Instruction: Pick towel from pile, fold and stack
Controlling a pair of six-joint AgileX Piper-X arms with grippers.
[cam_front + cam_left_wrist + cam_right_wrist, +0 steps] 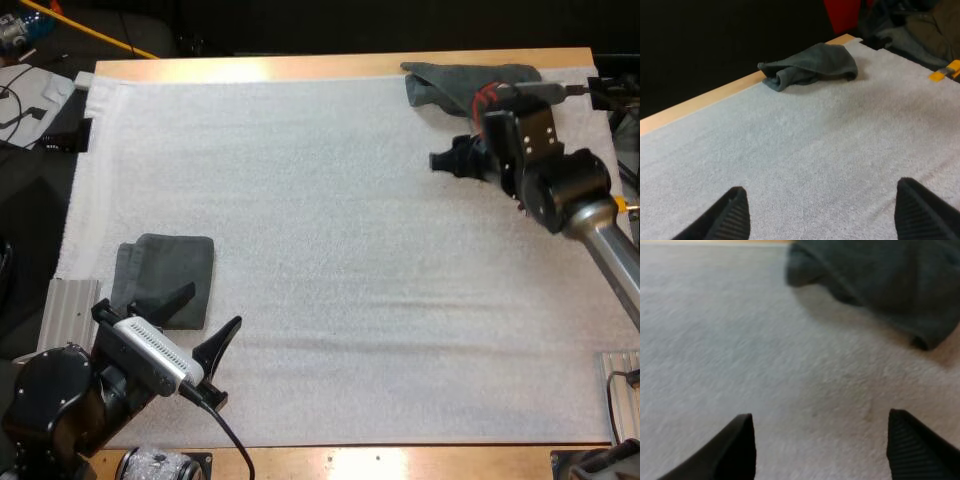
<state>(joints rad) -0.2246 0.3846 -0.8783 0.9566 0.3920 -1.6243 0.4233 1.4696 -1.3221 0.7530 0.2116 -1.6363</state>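
Left pincer (200, 318), fingers apart and empty, at the near left, by the near edge of the folded towel (170, 278). Right pincer (820, 447), fingers likewise apart, at the far right near the crumpled towel (465, 85), which lies at the far edge of the white mat (330, 250) covering the wooden surface (300, 67). The high view gives the folded towel. The left wrist view looks across bare mat to the crumpled one.

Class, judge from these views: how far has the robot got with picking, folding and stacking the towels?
Done: one folded towel lies by the left gripper, open. In hand: nothing; the right gripper, open, is near the crumpled towel. Left: pick, fold, stack it.
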